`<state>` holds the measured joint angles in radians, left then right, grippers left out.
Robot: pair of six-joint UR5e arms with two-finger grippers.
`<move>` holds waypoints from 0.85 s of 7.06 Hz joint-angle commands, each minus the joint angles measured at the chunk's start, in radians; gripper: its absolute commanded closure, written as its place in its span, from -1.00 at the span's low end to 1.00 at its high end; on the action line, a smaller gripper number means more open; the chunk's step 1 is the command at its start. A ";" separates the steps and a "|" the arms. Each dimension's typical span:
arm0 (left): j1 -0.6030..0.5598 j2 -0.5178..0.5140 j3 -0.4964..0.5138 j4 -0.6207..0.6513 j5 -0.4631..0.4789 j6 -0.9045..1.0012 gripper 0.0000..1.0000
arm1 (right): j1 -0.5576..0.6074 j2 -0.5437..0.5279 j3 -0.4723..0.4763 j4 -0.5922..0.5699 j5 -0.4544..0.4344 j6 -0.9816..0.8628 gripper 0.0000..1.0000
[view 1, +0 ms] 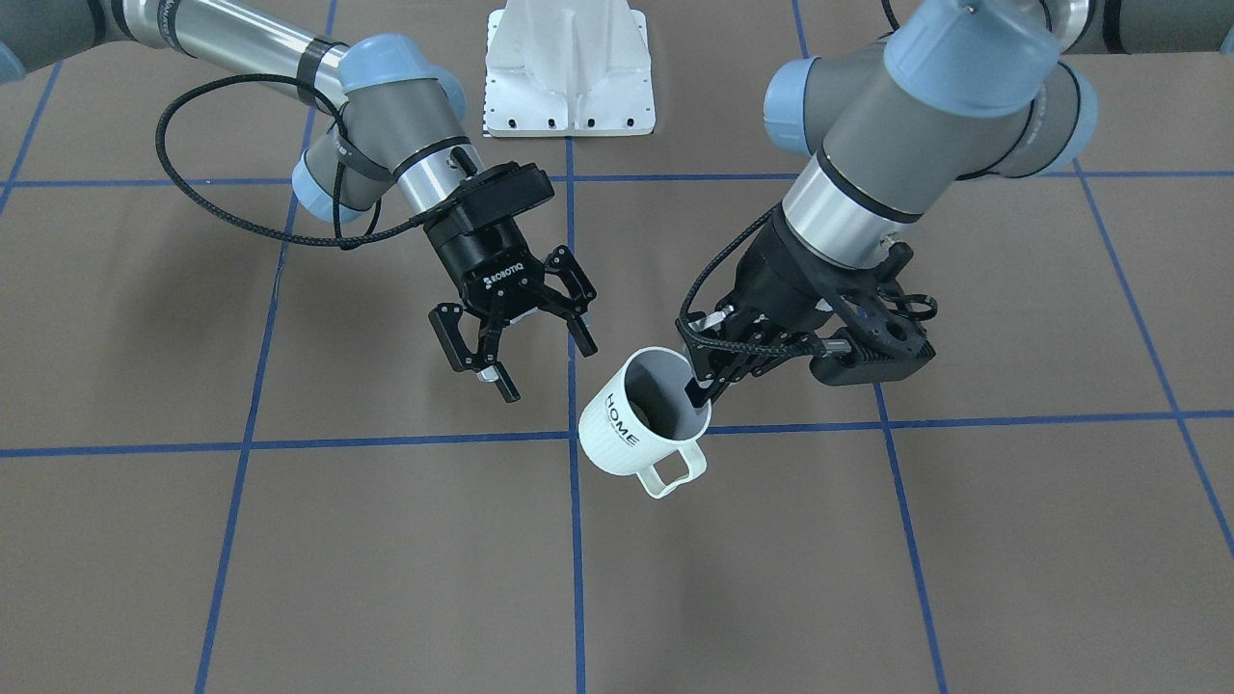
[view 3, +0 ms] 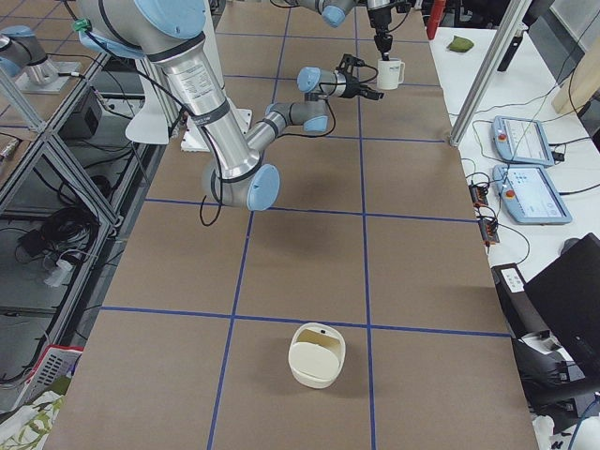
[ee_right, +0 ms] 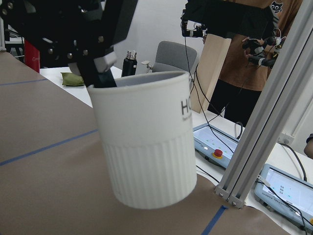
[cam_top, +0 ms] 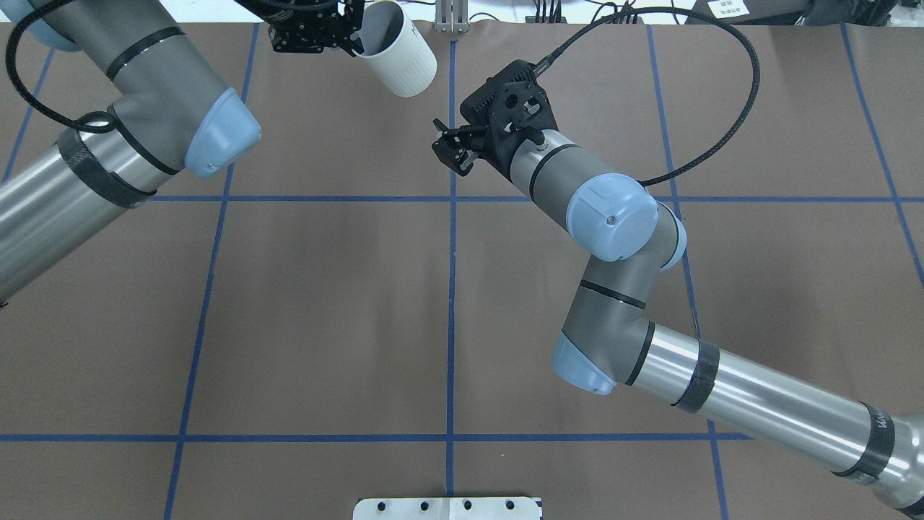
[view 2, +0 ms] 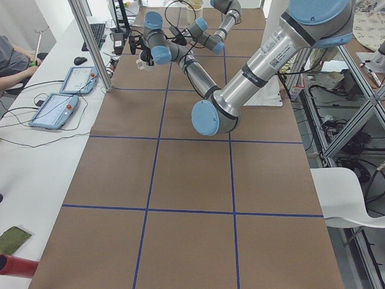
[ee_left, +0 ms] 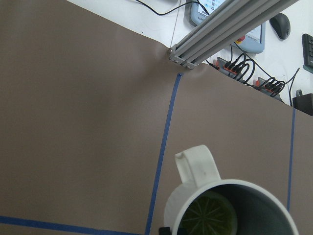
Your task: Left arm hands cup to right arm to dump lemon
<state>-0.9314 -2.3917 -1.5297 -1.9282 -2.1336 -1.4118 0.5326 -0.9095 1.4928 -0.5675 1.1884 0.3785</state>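
My left gripper [view 1: 696, 389] is shut on the rim of the white ribbed cup [view 1: 641, 424], one finger inside it and one outside. It holds the cup tilted above the table, handle [view 1: 672, 472] towards the operators' side. The cup also shows in the overhead view [cam_top: 401, 50] and fills the right wrist view [ee_right: 144, 142]. The lemon [ee_left: 208, 218] lies in the cup's grey bottom, dull yellow-green. My right gripper [view 1: 545, 361], marked ROBOTIQ, is open and empty. It hangs a short way beside the cup without touching it, and shows in the overhead view [cam_top: 451, 148].
A white mounting plate [view 1: 569, 67] sits at the robot's base. A cream round container [view 3: 317, 354] stands on the table at the end on my right. An aluminium post [ee_left: 230, 29] and control tablets [view 3: 525, 141] line the far table edge.
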 commanded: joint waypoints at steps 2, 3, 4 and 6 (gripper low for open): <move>0.031 -0.004 0.000 0.000 0.026 -0.003 1.00 | -0.006 0.003 0.003 0.000 -0.003 -0.043 -0.95; 0.039 -0.004 -0.001 0.000 0.037 -0.003 1.00 | -0.011 0.004 0.003 0.000 -0.003 -0.043 -0.97; 0.046 -0.004 -0.001 0.000 0.041 -0.003 1.00 | -0.013 0.006 0.003 0.000 -0.003 -0.043 -0.97; 0.057 -0.004 -0.003 -0.002 0.043 -0.003 1.00 | -0.016 0.006 0.003 0.000 -0.003 -0.043 -0.97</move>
<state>-0.8808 -2.3961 -1.5313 -1.9286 -2.0928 -1.4143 0.5189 -0.9045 1.4956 -0.5676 1.1858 0.3360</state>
